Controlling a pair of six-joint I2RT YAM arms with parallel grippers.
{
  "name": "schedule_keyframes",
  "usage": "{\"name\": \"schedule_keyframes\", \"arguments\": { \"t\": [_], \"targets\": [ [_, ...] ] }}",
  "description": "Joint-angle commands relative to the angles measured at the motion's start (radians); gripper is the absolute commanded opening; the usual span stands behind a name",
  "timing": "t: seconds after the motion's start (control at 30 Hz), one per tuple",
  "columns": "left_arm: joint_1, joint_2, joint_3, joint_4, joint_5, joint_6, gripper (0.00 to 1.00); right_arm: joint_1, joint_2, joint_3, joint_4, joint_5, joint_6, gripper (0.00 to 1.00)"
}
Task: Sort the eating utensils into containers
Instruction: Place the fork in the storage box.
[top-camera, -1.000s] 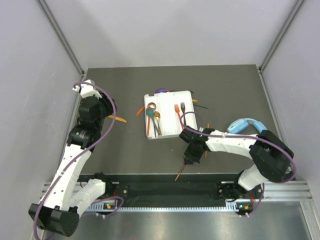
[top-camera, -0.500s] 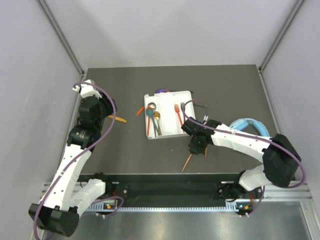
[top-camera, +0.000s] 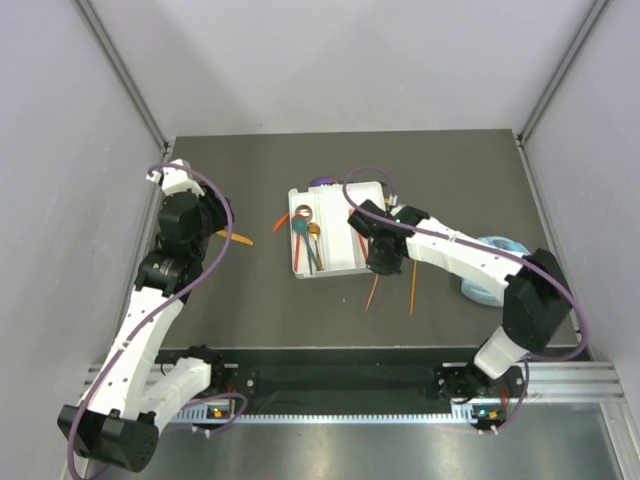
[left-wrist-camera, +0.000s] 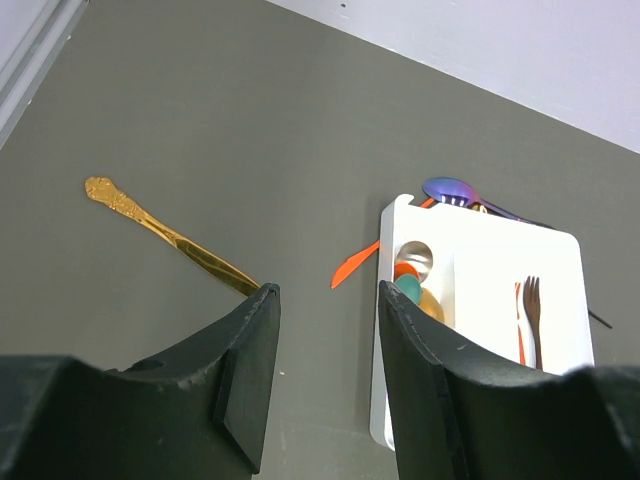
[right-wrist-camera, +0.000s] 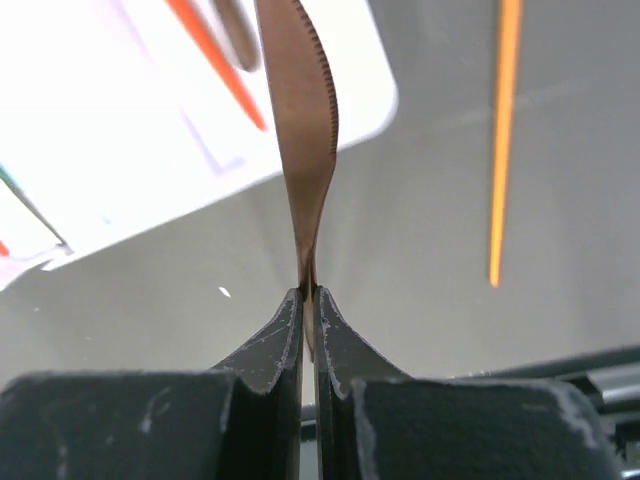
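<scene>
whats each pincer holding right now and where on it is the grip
The right pincer is shut on a brown serrated knife, pinching it at its narrow neck, partway along. The left pincer is open and holds nothing.

This is a robotics lab cell. Its pale grey wall panels (top-camera: 330, 60) enclose a dark grey tabletop (top-camera: 450, 170) edged by a slotted aluminium rail (top-camera: 590, 378).

Left gripper (left-wrist-camera: 323, 325) hangs half-open; right gripper (right-wrist-camera: 308, 305), outstretched, clamps brown utensil (right-wrist-camera: 303, 120).
</scene>
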Motion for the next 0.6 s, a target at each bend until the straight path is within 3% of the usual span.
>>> {"name": "schedule_keyframes", "arguments": {
  "t": [0.0,0.4,0.57],
  "targets": [
    [-0.003,0.01,0.003,0.036,-0.009,0.008,0.49,-0.01,0.085,0.167,-0.007,0.032,-0.156,0.0],
    [-0.003,0.051,0.012,0.029,-0.003,0.006,0.49,-0.11,0.366,0.573,-0.082,-0.075,-0.552,0.0],
    [-0.003,0.061,0.012,0.026,-0.012,0.012,0.48,-0.155,0.434,0.646,-0.104,-0.12,-0.612,0.0]
  ]
}}
